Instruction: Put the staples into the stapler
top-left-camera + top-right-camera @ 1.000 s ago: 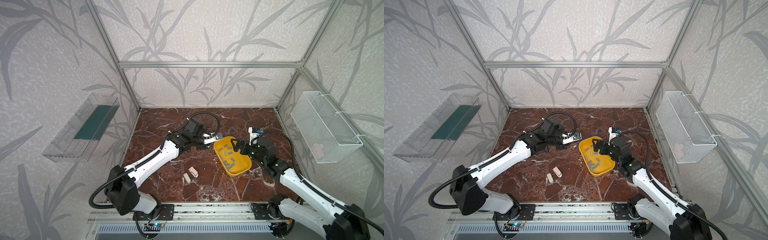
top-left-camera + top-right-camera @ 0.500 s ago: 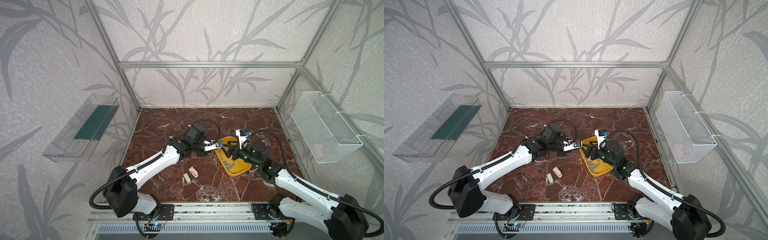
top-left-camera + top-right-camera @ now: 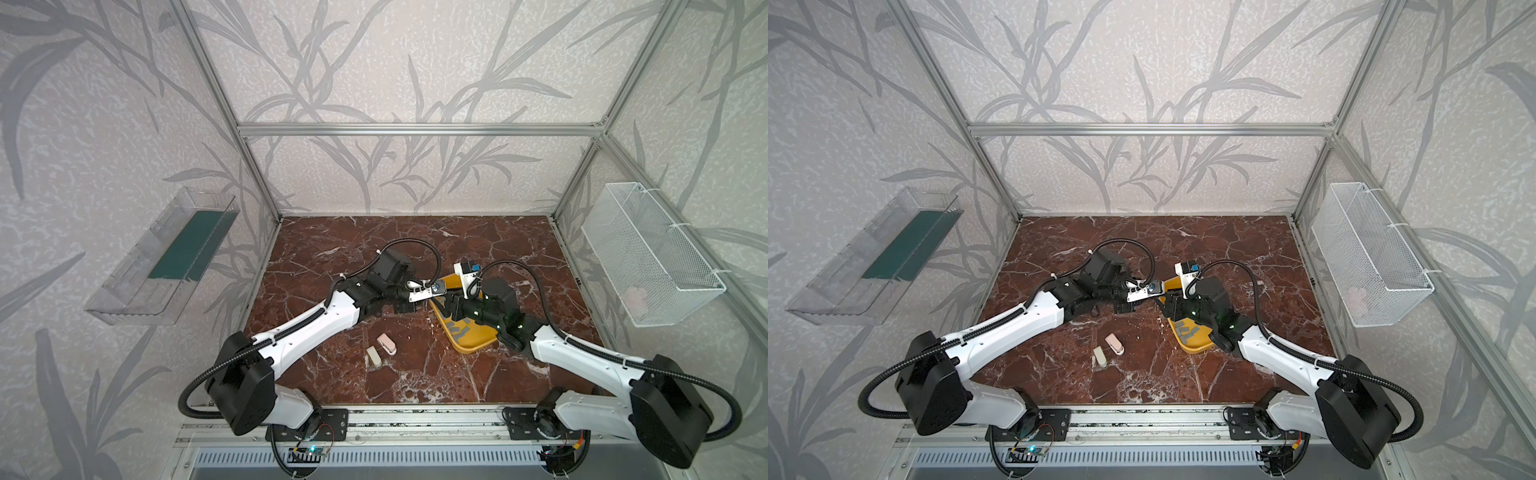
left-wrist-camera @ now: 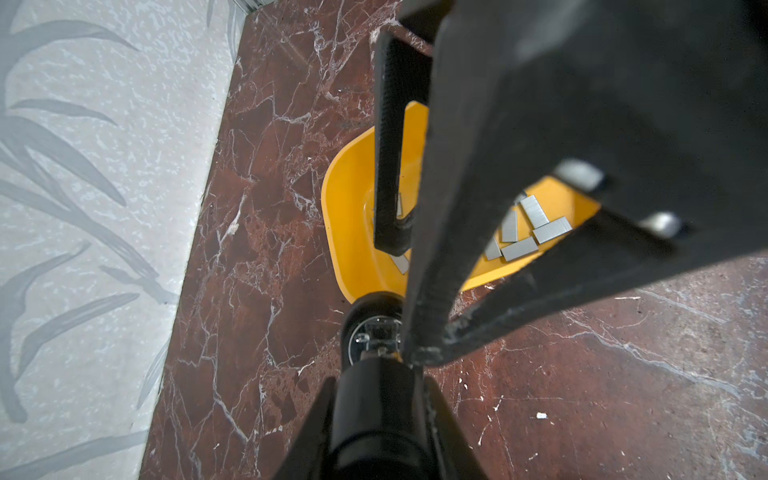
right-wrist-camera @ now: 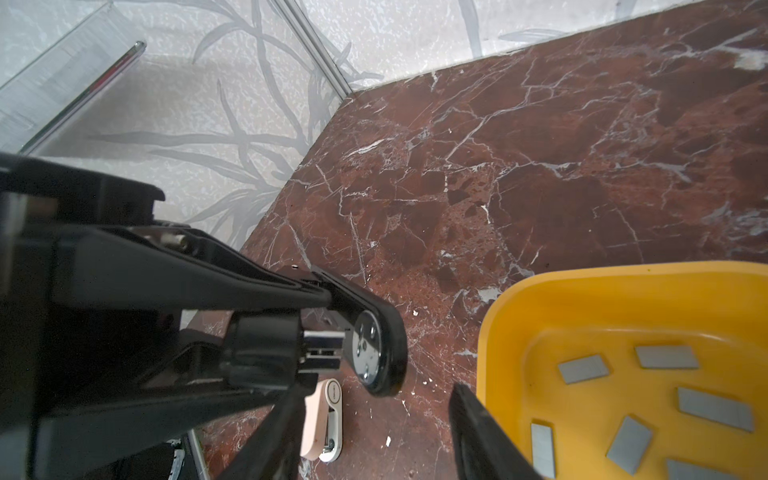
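Observation:
My left gripper (image 4: pixel 378 399) is shut on a black stapler (image 4: pixel 374 415) and holds it above the marble floor, just left of the yellow tray (image 3: pixel 473 343). In the right wrist view the stapler (image 5: pixel 266 353) is hinged open, its round-plated base arm pointing forward. My right gripper (image 5: pixel 380 395) is open, and the tip of that arm sits just beyond its fingertips (image 5: pixel 469 419). Several grey staples (image 5: pixel 584 368) lie loose in the tray (image 5: pixel 582 299). In both top views the two grippers (image 3: pixel 405 306) (image 3: pixel 446 303) meet at the tray's left rim.
A pink stapler (image 3: pixel 386 344) and a beige stapler (image 3: pixel 373 356) lie on the floor toward the front, the pink one (image 5: pixel 324 419) below my left gripper. A wire basket (image 3: pixel 648 257) hangs on the right wall and a clear shelf (image 3: pixel 166 257) on the left.
My right gripper swung left from over the tray to the held stapler, and its jaws narrowed. The left arm carried the stapler a little toward the front.

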Tool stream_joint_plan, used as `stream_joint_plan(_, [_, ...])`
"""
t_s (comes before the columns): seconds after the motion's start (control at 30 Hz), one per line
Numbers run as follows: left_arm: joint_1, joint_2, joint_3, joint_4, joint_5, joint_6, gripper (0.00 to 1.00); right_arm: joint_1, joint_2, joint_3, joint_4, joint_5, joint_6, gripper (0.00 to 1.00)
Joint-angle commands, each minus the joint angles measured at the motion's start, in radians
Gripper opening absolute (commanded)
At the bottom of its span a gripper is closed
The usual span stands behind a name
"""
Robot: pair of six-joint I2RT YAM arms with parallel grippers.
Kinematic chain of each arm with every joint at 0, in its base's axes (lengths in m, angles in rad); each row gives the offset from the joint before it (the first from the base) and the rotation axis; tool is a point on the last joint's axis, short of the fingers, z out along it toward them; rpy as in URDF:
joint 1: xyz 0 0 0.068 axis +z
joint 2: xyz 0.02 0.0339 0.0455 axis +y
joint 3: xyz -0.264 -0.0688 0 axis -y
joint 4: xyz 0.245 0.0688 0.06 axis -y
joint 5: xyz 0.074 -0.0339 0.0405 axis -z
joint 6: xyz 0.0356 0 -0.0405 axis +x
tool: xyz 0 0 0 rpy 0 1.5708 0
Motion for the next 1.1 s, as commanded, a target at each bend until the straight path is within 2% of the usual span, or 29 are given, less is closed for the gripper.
stream_joint_plan(0.0, [-0.010, -0.035, 0.011, 0.061, 0.009, -0.001, 0.00, 0.005, -0.002, 0.015, 0.031, 0.009, 0.025, 0.54])
stream_joint_plan(0.27, [-0.011, -0.069, -0.009, 0.053, 0.115, 0.045, 0.00, 0.004, -0.022, 0.011, 0.006, 0.053, 0.031, 0.47])
stream_joint_plan(0.63, [-0.017, -0.119, -0.037, 0.083, 0.150, 0.048, 0.00, 0.004, -0.002, 0.006, 0.012, 0.062, 0.042, 0.35])
stream_joint_plan(0.93, [-0.016, -0.135, -0.047, 0.105, 0.139, 0.038, 0.00, 0.002, 0.024, 0.006, 0.026, 0.061, 0.048, 0.17])
stream_joint_plan(1.07, [-0.008, -0.149, -0.045, 0.101, 0.153, 0.031, 0.00, -0.007, 0.028, -0.012, 0.043, 0.075, 0.064, 0.02])
